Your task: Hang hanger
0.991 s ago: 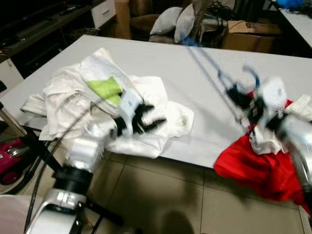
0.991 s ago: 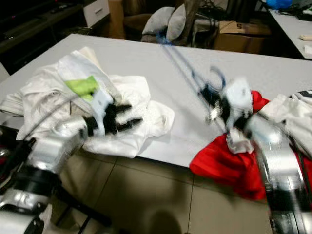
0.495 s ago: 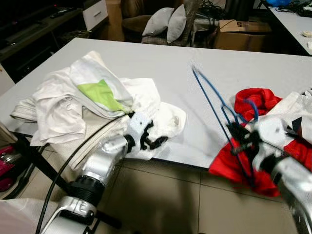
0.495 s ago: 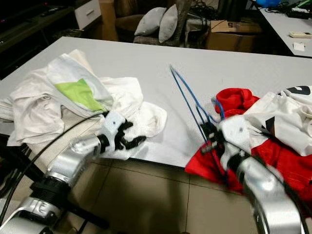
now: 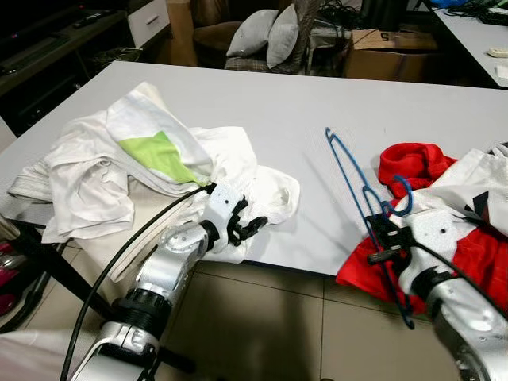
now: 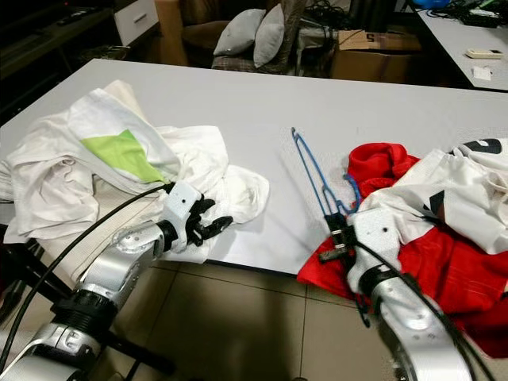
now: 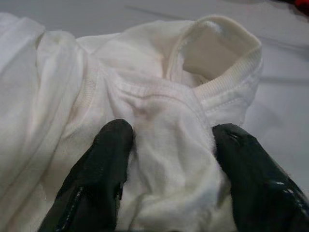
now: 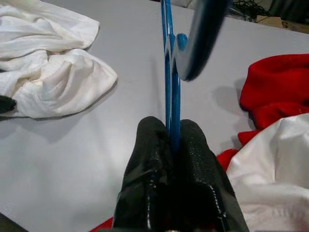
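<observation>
A blue wire hanger (image 8: pixel 167 72) lies slanted over the grey table (image 5: pixel 317 95), its hook (image 5: pixel 406 193) beside a red garment (image 5: pixel 413 163). My right gripper (image 5: pixel 381 242) is at the table's near edge, shut on the hanger's lower wires; its black fingers (image 8: pixel 149 164) pinch them together. My left gripper (image 5: pixel 248 226) is at the near edge of a crumpled white shirt (image 5: pixel 266 186). It is open, and its fingers (image 7: pixel 96 179) stand either side of a fold below the shirt's ribbed collar (image 7: pixel 227 72).
A pile of white clothes with a green patch (image 5: pixel 159 151) covers the table's left. A white garment with black print (image 5: pixel 468 186) lies over the red one at right. Grey cushions (image 5: pixel 266 36) and a cardboard box (image 5: pixel 389 55) stand behind the table. A tiled floor (image 5: pixel 278 317) is below.
My right gripper has brought the hanger down and nearer, so it now lies low over the table edge. My left gripper has settled into the white shirt's edge. The camera shifted slightly.
</observation>
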`<state>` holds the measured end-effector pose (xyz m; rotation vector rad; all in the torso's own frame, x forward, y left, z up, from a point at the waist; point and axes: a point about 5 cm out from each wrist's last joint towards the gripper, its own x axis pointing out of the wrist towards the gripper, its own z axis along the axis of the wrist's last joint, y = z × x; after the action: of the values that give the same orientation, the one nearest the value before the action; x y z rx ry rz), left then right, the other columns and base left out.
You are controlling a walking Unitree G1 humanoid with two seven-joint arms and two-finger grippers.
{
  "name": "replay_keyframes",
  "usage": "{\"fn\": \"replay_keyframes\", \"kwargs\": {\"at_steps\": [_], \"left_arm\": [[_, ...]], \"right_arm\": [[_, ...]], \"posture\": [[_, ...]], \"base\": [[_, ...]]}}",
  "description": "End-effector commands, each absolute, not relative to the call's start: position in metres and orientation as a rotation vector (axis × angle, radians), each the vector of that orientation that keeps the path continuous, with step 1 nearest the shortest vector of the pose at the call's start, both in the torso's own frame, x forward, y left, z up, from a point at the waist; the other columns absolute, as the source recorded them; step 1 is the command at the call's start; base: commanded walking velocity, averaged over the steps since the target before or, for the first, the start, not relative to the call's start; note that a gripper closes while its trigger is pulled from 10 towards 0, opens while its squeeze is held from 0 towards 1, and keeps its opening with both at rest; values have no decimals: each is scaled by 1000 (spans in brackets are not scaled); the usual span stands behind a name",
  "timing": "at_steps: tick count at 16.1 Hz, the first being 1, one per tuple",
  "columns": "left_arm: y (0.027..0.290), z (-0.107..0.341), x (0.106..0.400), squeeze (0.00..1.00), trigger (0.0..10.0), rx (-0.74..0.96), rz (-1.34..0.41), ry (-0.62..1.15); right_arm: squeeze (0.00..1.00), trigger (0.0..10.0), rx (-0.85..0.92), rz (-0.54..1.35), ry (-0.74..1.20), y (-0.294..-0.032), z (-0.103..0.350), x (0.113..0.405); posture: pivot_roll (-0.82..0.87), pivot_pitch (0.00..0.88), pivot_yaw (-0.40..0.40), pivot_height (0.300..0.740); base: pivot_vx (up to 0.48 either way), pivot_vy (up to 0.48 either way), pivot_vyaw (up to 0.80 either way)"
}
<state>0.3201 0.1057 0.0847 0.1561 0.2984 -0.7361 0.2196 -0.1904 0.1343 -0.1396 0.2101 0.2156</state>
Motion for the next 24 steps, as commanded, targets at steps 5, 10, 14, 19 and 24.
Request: {"fn": "replay_keyframes", "kwargs": {"at_steps": [5,10,14,19,24], "left_arm": [[108,82,320,0,0,138,-725,296],[111,119,344,0,0,137,-753,153],[106,206,385,0,0,183,-781,-128],[113,224,391,0,10000,225,-772,-119],[135,145,339,0,10000,-31,-610,-1]], "right_arm": [[0,10000,-154,215,211,-188,135,220],[0,10000,-162,180,206,-192,134,220],[0,10000,-167,158,186,-192,136,224],[0,10000,-146,183,183,-186,136,219],[0,10000,-66,142,167,-180,131,219]], "posture": [[-142,0,62,740],[-156,0,76,740],[-160,0,92,740],[-187,0,138,740],[-154,0,109,740]], "base": [[0,0,0],[0,0,0],[0,0,0],[0,0,0],[0,96,-158]]}}
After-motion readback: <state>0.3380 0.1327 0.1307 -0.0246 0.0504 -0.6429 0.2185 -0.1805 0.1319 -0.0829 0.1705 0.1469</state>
